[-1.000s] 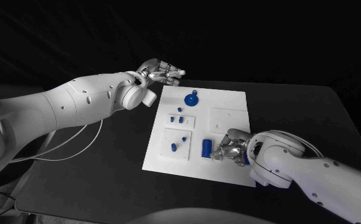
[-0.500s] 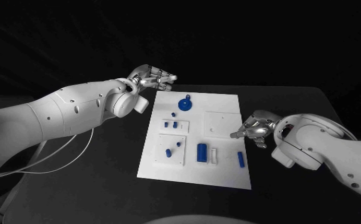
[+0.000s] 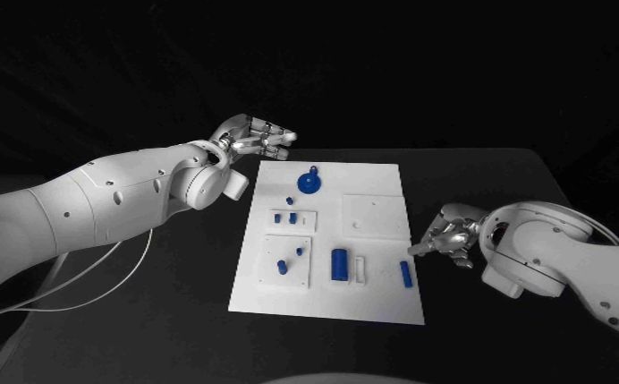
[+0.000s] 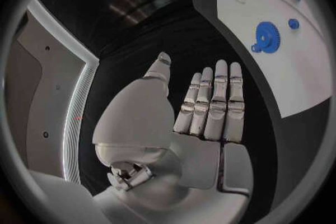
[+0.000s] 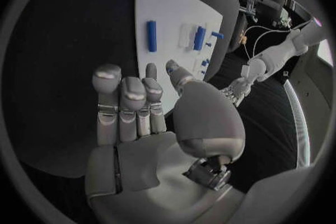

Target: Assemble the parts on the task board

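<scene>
head view: both hands are open and hold nothing. the right hand (image 3: 445,243) waits just beside the task board (image 3: 381,299), near a loose blue part (image 3: 405,274). a rough reach could knock it away. the left hand (image 3: 256,138) hangs by the far corner.

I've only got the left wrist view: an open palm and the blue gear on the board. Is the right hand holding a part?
Observer: No, the right hand holds nothing; it is beside the task board, at the edge on the robot's right.
Operator: Which part is nearest to it?
Observer: A slim blue bar, lying flat on the board just inside that edge.
Operator: What's next to the bar?
Observer: A thicker blue block, further in on the board.
</scene>
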Action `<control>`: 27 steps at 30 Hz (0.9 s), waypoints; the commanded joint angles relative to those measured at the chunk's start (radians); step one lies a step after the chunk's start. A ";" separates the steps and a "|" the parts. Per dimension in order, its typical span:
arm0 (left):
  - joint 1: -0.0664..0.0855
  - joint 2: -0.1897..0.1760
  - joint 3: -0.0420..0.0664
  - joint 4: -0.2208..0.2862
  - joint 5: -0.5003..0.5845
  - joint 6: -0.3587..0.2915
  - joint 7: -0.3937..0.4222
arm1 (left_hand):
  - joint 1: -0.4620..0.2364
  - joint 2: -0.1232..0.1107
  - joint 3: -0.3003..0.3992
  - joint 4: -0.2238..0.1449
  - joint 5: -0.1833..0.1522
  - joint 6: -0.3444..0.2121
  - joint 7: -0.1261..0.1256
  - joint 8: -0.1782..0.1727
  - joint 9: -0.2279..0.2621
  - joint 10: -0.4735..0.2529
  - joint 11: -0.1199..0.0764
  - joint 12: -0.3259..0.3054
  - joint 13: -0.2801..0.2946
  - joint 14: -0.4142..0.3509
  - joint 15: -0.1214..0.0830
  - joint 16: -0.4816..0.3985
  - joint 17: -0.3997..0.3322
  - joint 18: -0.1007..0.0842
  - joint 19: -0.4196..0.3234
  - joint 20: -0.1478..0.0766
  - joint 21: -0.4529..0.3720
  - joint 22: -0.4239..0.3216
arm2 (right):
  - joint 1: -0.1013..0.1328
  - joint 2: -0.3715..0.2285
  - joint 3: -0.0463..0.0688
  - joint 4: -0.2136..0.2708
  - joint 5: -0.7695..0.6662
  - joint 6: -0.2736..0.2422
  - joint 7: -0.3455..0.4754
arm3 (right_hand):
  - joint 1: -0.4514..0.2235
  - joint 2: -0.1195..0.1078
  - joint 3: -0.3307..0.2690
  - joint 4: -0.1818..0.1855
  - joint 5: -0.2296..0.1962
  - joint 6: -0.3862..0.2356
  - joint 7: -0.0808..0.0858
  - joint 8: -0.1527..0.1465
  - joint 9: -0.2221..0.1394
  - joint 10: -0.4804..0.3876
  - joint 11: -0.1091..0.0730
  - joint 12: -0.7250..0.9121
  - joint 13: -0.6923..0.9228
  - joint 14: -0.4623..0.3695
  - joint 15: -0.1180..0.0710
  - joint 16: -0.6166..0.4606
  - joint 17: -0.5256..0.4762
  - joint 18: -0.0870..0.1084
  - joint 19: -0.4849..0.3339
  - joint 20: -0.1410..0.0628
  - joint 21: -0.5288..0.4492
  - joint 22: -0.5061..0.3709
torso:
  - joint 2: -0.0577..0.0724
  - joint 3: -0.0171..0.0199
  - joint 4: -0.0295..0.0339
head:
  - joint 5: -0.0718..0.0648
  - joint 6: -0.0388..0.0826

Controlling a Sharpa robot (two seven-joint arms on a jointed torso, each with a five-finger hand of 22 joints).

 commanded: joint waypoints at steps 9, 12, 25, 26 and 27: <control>-0.001 -0.005 -0.001 0.011 0.006 -0.007 0.019 | -0.008 0.009 0.001 -0.012 0.002 0.006 0.000 -0.002 0.000 0.004 0.003 -0.003 0.001 0.005 -0.001 -0.002 0.001 0.004 0.002 0.000 0.005 0.001 | -0.037 0.031 -0.049 -0.007 -0.130 0.054 -0.032 | 0.002 -0.027 -0.003 0.044 -0.021 0.003 -0.003 -0.005 0.066 -0.002 -0.003 -0.002 -0.003 0.002 -0.004 0.001 0.004 -0.012 0.053 -0.001 0.006 0.082 | 0.003 -0.0013 0.0016 | -0.004 -0.003; -0.001 -0.006 -0.001 0.012 0.006 -0.006 0.018 | -0.008 0.009 0.001 -0.012 0.002 0.006 0.000 -0.002 0.000 0.003 0.003 -0.003 0.001 0.004 -0.001 -0.002 0.001 0.003 0.001 0.000 0.005 0.001 | -0.043 0.042 -0.058 -0.010 -0.143 0.045 -0.032 | -0.001 -0.028 -0.004 0.047 -0.026 0.001 -0.002 -0.005 0.068 -0.002 -0.003 0.000 -0.002 0.002 -0.004 0.001 0.004 -0.011 0.053 -0.001 0.006 0.081 | 0.003 -0.0016 0.0017 | -0.005 -0.005; -0.001 -0.011 -0.001 0.013 0.007 0.000 0.012 | -0.009 0.008 0.001 -0.011 0.001 0.004 0.001 -0.002 0.000 0.002 0.003 -0.003 0.001 0.004 -0.001 -0.002 0.002 0.003 0.001 0.001 0.005 0.002 | -0.052 0.075 -0.080 -0.032 -0.293 0.009 -0.035 | 0.002 -0.030 0.030 0.040 -0.034 -0.006 0.001 -0.006 0.055 -0.003 -0.002 0.003 0.001 0.001 -0.003 0.001 0.003 -0.010 0.053 0.000 0.010 0.082 | 0.001 -0.0015 0.0009 | 0.004 -0.011; -0.001 -0.011 -0.001 0.013 0.007 0.001 0.011 | -0.009 0.007 0.001 -0.009 0.001 0.004 0.001 -0.002 0.000 0.002 0.003 -0.003 0.001 0.004 -0.001 -0.002 0.002 0.003 0.001 0.001 0.005 0.002 | -0.052 0.077 -0.082 -0.034 -0.305 0.008 -0.035 | 0.000 -0.033 0.041 0.037 -0.036 -0.006 0.000 -0.006 0.051 -0.004 -0.002 0.002 0.001 0.001 -0.003 0.000 0.003 -0.010 0.053 0.000 0.011 0.082 | 0.001 -0.0015 0.0007 | 0.005 -0.011; -0.001 -0.011 -0.002 0.013 0.007 0.002 0.010 | -0.009 0.007 0.001 -0.009 0.001 0.004 0.001 -0.002 0.000 0.002 0.003 -0.003 0.001 0.004 -0.001 -0.002 0.002 0.003 0.001 0.001 0.005 0.002 | -0.052 0.079 -0.084 -0.035 -0.314 0.007 -0.035 | -0.002 -0.035 0.055 0.033 -0.037 -0.006 0.001 -0.005 0.046 -0.004 -0.001 0.002 0.002 0.002 -0.003 0.001 0.003 -0.011 0.053 0.000 0.011 0.082 | 0.001 -0.0017 0.0009 | 0.005 -0.012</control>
